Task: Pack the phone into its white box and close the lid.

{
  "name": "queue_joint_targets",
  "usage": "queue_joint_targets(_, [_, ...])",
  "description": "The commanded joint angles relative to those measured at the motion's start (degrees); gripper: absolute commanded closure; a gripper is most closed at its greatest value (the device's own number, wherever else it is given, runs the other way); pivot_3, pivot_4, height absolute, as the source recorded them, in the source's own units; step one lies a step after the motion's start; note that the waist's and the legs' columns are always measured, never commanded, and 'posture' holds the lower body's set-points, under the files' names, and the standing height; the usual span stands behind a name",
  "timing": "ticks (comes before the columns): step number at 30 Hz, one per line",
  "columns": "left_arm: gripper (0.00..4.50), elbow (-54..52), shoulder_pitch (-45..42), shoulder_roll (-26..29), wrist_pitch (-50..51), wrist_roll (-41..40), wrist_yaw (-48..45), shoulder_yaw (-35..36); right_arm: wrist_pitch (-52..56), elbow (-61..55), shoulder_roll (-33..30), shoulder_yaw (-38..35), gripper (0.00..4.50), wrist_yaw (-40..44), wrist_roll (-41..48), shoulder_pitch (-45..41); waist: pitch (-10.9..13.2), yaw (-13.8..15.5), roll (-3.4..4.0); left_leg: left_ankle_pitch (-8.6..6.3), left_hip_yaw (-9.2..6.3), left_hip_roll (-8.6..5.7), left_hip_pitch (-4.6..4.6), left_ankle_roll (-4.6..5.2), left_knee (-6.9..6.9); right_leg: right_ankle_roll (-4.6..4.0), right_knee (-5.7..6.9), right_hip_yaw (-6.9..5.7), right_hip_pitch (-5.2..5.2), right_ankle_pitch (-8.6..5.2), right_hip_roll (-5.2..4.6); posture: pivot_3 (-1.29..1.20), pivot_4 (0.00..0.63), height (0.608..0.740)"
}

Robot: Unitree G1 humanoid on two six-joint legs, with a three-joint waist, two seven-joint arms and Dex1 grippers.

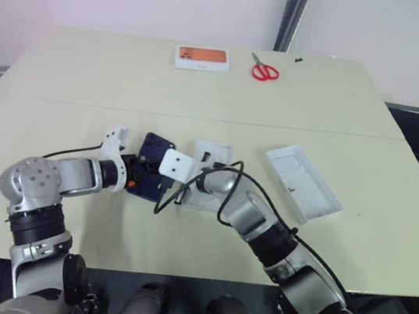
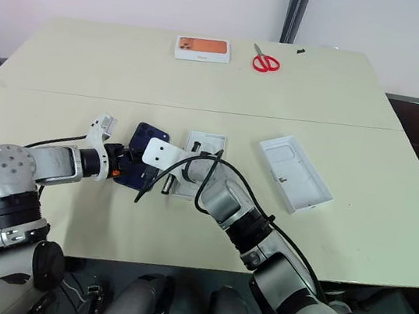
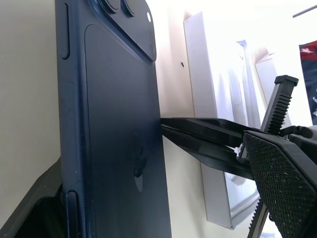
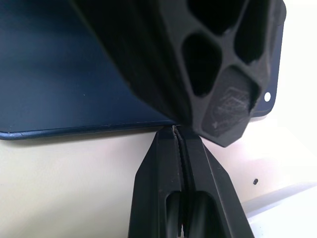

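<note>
The dark navy phone (image 1: 155,151) lies back up near the middle of the table, just left of the white box (image 1: 218,152). My left gripper (image 1: 141,174) is open around the phone (image 3: 114,124). One finger lies against the phone's side and the other finger (image 3: 277,173) stands apart from it. My right gripper (image 4: 174,130) is shut and empty, its tips touching the phone's edge (image 4: 74,64) at table level. Its arm covers the middle of the white box. The lid (image 1: 304,183) lies inside up, to the right of the box.
A small white box with orange print (image 1: 202,58) and red scissors (image 1: 264,71) lie at the far side of the cream table (image 1: 85,91). A black cable loops off the right wrist over the phone area.
</note>
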Motion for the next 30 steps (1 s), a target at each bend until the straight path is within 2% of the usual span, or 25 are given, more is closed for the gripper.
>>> queue_joint_targets(1, [0.90,0.51,0.25,0.21,0.60,-0.38,1.47,1.13,-0.95,-1.73,0.36,0.31,4.50,0.16,-0.44,-0.19,0.00,-0.06,0.00,0.00,0.00,0.00,0.00,0.00,0.00,0.00,0.00,0.00,0.00,0.00,0.00,0.00,0.150,0.740])
queue_joint_targets(5, [2.88,0.62,0.28,0.31,0.60,-1.03,2.24,1.36,-0.99,-1.80,0.39,0.24,4.50,0.26,-0.63,-0.09,-0.01,0.15,-0.01,0.00,0.00,0.00,-0.03,-0.01,-0.01,0.00,0.00,0.00,-0.04,0.00,0.00,0.00,0.150,0.740])
queue_joint_targets(6, [3.16,0.42,0.43,0.28,0.60,-1.66,2.71,2.00,-0.91,-1.96,0.33,0.17,4.50,0.33,-0.67,-0.07,-0.01,0.32,-0.01,0.01,-0.02,0.00,0.03,-0.01,0.00,0.00,-0.01,-0.02,-0.06,0.00,0.00,0.00,0.150,0.740])
queue_joint_targets(9, [3.16,0.12,0.57,0.11,0.60,-2.95,4.33,4.06,-0.79,-2.22,0.21,-0.15,4.50,0.55,-0.85,-0.19,0.01,0.12,-0.03,0.00,-0.01,0.00,0.27,-0.02,-0.01,0.00,-0.05,-0.01,0.08,0.00,0.00,0.00,0.150,0.740])
queue_joint_targets(29, [3.16,0.41,0.67,-2.01,0.60,-13.62,14.78,12.05,0.36,-5.25,-0.60,-1.24,4.50,1.42,-0.89,-0.91,0.03,0.10,-0.07,0.01,-0.01,0.01,0.01,-0.04,-0.03,0.00,-0.01,0.00,-0.02,0.00,0.01,0.00,0.150,0.740])
queue_joint_targets(30, [3.41,0.44,0.76,-2.16,0.60,-14.19,15.39,12.38,0.54,-5.68,-0.77,-1.36,4.50,1.57,-0.85,-0.95,0.03,0.09,-0.07,0.01,-0.01,0.01,0.00,-0.04,-0.03,0.00,0.00,0.00,-0.03,0.00,0.01,0.00,0.150,0.740])
